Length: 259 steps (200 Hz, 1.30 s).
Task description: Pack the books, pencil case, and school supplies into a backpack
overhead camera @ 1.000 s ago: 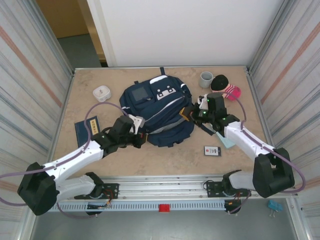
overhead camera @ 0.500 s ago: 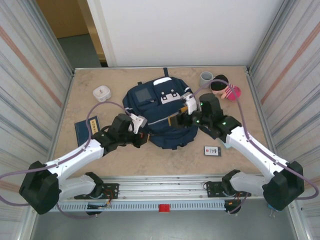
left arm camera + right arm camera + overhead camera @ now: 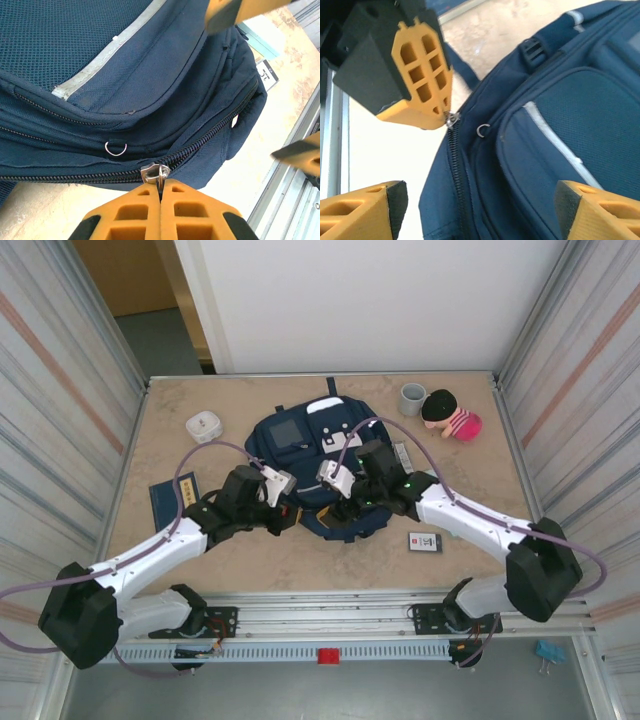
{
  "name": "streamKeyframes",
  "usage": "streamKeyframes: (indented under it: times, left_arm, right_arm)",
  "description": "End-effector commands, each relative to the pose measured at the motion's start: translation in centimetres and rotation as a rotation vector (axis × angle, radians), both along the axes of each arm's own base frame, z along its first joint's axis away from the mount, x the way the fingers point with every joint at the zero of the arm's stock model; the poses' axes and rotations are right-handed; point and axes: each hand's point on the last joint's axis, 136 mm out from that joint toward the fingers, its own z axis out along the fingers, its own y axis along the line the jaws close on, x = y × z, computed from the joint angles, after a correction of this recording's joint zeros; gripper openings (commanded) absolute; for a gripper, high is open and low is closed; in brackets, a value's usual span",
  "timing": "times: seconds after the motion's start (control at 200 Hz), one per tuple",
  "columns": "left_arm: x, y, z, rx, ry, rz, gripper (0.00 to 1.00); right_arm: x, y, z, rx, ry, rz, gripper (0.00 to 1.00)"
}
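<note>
Clamping the left gripper (image 3: 160, 191) tight on the metal zipper pull (image 3: 156, 173) at the near edge of the backpack (image 3: 100, 40), pinching it right at the fingertips. Showing the same grip from the right wrist: left gripper (image 3: 446, 116) tip-down on the zipper pull (image 3: 451, 120), just short of a small D-ring (image 3: 481, 130) on the backpack (image 3: 560, 110).

Holding the right gripper (image 3: 480, 212) released, spread wide and grasping nothing, hovering over the backpack's near part close beside the left gripper; cannot tell whether touching the fabric.

Meeting, from above, at the backpack's near edge: left gripper (image 3: 283, 516) toward the near-left corner, right gripper (image 3: 347, 508) just to the right of it.

Lying flat with the backpack (image 3: 300, 435) front up, white-patched pocket on top and a pale stripe (image 3: 107, 55) crossing below that pocket.

Resting on the table (image 3: 300, 560) just off the backpack's near-right corner: a black card (image 3: 425, 541) with a white label. Peeking out past the backpack's right side, near that card: the teal book (image 3: 259, 37), partly hidden.

Lying just beside the backpack's right side: a grey-white bar (image 3: 401, 454). Sitting apart to the backpack's left: a navy booklet (image 3: 165, 502). Standing off the backpack's far-left corner: a white box (image 3: 204, 425). Standing off its far-right corner: a cup (image 3: 412, 397) and, just beyond, a doll (image 3: 452, 416).
</note>
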Motion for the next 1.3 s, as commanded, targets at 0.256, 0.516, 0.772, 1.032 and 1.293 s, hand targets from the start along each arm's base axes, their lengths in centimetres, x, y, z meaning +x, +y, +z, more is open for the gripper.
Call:
streamKeyframes:
  times: [0.256, 0.516, 0.772, 1.032, 1.293]
  left_arm:
    - [1.5, -0.1, 4.3, -0.062, -0.129, 0.028, 0.00]
    - [4.7, 6.4, 0.8, 0.082, -0.052, 0.305, 0.00]
    - [9.0, 11.3, -0.7, 0.124, -0.060, 0.492, 0.00]
    - [12.3, 13.8, -2.5, 0.218, -0.005, 0.600, 0.00]
    - [11.3, 14.1, 0.4, 0.154, 0.025, 0.662, 0.45]
  right_arm:
    - [0.2, 1.6, -1.4, -0.055, -0.034, 0.128, 0.30]
    - [-2.2, 1.0, 4.0, 0.043, -0.124, 0.247, 0.04]
    - [-4.2, -0.1, 8.5, 0.114, -0.207, 0.316, 0.00]
    - [-3.1, 0.2, 8.1, 0.110, -0.197, 0.267, 0.00]
    - [3.1, 2.6, 6.8, 0.143, -0.170, 0.005, 0.19]
